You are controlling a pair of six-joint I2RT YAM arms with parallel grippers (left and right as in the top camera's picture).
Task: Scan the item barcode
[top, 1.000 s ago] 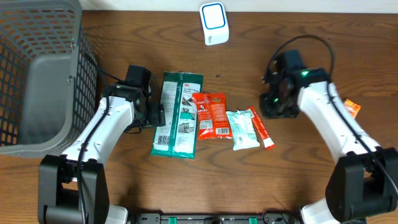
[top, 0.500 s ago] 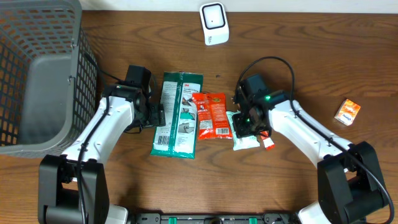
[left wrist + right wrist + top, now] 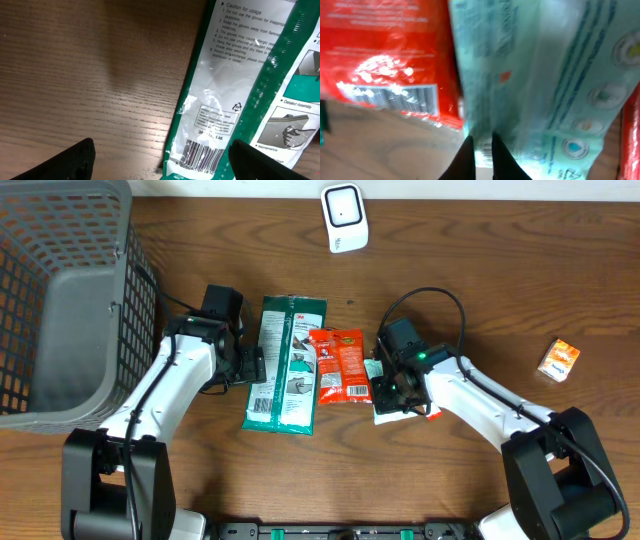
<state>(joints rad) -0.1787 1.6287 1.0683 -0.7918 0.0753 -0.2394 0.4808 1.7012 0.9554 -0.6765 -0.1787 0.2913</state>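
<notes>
Fingers of right gripper (image 3: 479, 159) shut, empty, just over edge of pale teal packet (image 3: 545, 75): plain from right wrist, hidden from overhead. Lengthwise near-to-far on table (image 3: 480, 300), just beside red packet (image 3: 338, 365). Farther left, left gripper (image 3: 255, 367) spread wide beside green pack (image 3: 285, 365).

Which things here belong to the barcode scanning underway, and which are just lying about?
In the job:
white scanner
pale wipes packet, its edge just under the empty right gripper

Lying about for now:
green glove packet
red packet
red tube
orange box
grey basket
left gripper, open by the glove packet
</notes>
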